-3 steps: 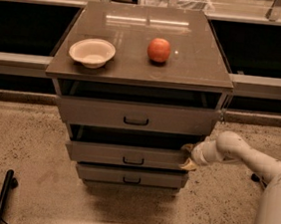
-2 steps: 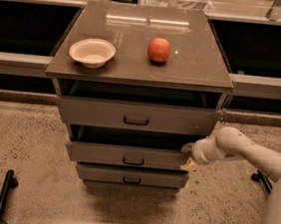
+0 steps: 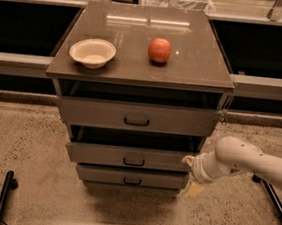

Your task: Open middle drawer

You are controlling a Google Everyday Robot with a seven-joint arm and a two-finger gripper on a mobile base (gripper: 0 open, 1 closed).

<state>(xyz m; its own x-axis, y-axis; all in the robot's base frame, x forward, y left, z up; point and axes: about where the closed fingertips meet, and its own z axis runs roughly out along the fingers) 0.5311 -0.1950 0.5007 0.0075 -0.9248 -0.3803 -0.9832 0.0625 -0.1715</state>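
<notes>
The middle drawer, grey with a dark loop handle, sits low at centre, slid partly out so a dark gap shows above its front. At its 3 o'clock the tool sits against the drawer's right end, probably to drag it outward. Whether the tool is spread or pressed together, I cannot tell. On the bench above are a bowl at 10 o'clock and an apple at 12.

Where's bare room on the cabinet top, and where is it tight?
Cabinet top: bare right of the apple to the edge, and along the back behind bowl and apple. Narrower between them. Crowded at the right end of the middle drawer, where the claw sits.
</notes>
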